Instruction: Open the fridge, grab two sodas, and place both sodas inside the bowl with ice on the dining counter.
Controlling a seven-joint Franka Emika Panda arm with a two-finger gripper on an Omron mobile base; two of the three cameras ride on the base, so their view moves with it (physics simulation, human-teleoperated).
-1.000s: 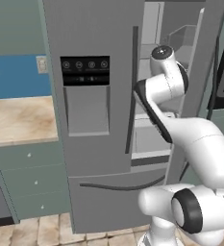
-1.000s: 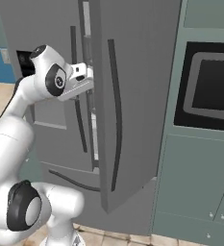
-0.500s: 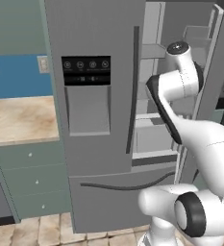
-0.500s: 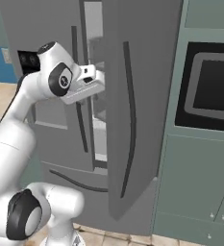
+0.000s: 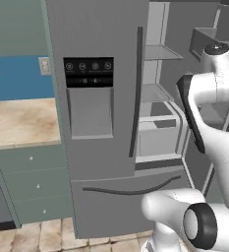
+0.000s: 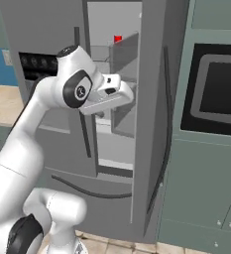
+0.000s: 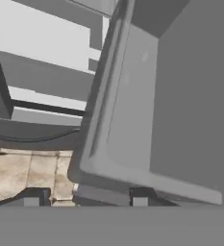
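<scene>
Right base view has the gripper [image 6: 129, 94] at the fridge [image 6: 151, 124] door's inner edge, jaws part open around nothing I can make out; the red soda [image 6: 118, 38] sits higher and deeper inside.

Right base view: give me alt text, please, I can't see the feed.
The tall grey fridge's right door stands swung open, with the white arm's gripper reaching into the gap. A small bright red can sits high inside, and a dark wall oven is at right.
</scene>
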